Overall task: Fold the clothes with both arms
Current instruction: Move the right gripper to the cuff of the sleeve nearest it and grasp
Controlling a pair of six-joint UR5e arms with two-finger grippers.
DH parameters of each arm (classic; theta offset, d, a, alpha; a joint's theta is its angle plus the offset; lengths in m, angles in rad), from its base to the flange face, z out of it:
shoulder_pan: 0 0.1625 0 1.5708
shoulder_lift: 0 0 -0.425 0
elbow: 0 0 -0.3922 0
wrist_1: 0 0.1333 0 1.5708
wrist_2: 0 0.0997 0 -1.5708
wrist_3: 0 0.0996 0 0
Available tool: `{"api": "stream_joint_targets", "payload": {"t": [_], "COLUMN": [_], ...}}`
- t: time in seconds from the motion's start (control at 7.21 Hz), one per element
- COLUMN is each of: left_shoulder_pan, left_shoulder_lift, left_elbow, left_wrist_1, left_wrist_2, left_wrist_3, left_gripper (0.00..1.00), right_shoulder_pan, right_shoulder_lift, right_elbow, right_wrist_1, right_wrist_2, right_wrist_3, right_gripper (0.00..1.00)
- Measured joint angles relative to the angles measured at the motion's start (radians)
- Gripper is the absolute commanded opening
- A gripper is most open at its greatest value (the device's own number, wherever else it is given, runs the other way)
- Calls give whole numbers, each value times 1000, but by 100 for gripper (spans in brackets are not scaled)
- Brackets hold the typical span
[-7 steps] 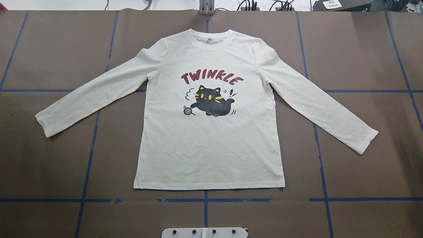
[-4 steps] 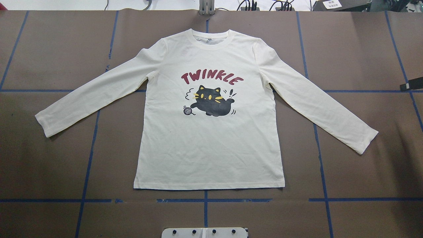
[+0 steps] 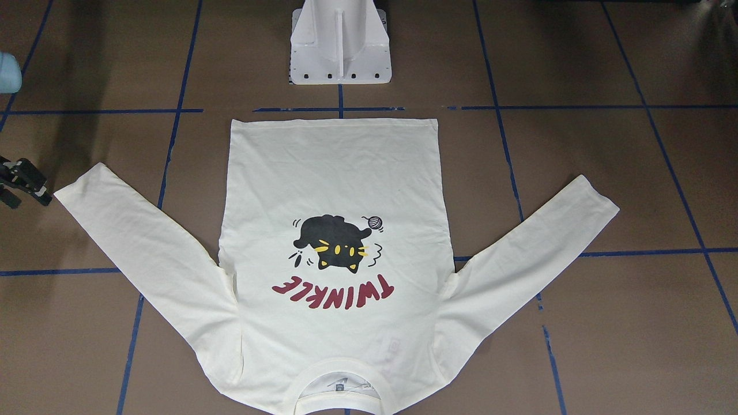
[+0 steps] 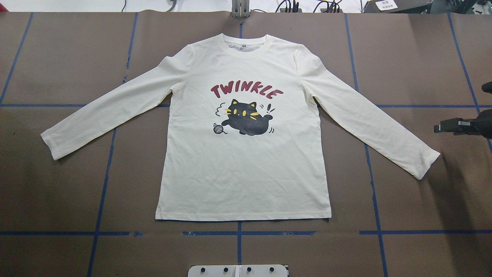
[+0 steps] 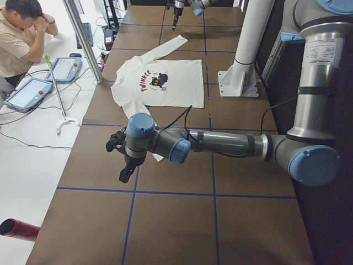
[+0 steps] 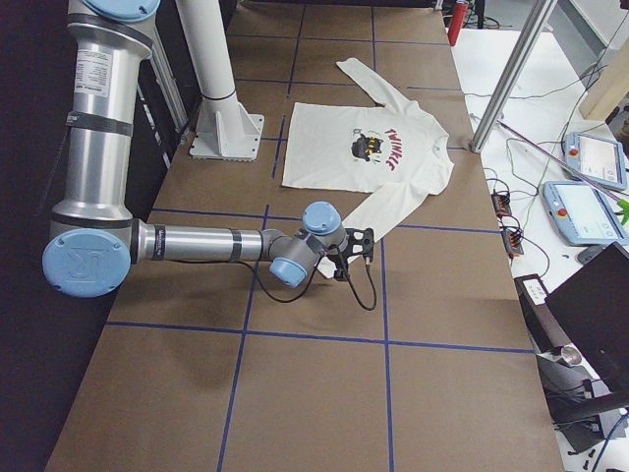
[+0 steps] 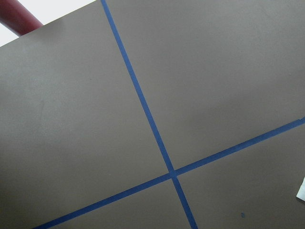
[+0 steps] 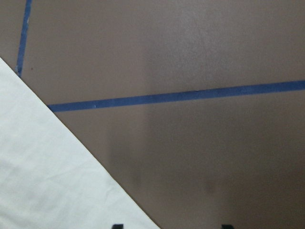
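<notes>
Cream knit shirt point(image 4: 246, 173), one piece, long-sleeved, print side up: black cat, yarn ball, dark red lettering.

Location: flat on the brown table point(image 4: 69, 192). The collar is at the far side from the robot and the hem is near its base. Both sleeves are spread outward. No fold made yet.

Handling, as judged: light, limp, no stiffness. It will likely drape and drag if lifted by one point. It creases easily and is unlikely to tear.

Best hold: cuffs or shoulders, pinched through both layers, one arm per side.

Right gripper point(image 4: 442, 127): jaws apart, empty, near the right cuff point(image 4: 426, 165).

Left gripper point(image 5: 118, 160): over bare table beyond the left cuff point(image 4: 52, 146). Cannot tell how its jaws stand.
</notes>
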Motion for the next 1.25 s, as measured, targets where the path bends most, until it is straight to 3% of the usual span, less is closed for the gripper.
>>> {"api": "stream_joint_targets", "payload": {"t": [0.69,0.83,0.97,1.25], "left_shoulder_pan": [0,0,0,0], "left_shoulder_lift": [0,0,0,0], "left_elbow": [0,0,0,0], "left_wrist_1": [-2,-2,-2,-2], "left_wrist_2": [0,0,0,0], "left_wrist_3": [-1,-1,-1,-1], "left_gripper": [100,100,100,100], "right_shoulder_pan": [-106,-118,-124,-127], "right_shoulder_lift": [-35,-40,-42,-41], "right_elbow": [-5,-9,-12,-12], "right_wrist_1": [-10,-11,-11,-9], "right_wrist_2": [-67,-77,-82,-84], "right_wrist_3": [9,9,9,18], "right_gripper": [61,49,31,15]}}
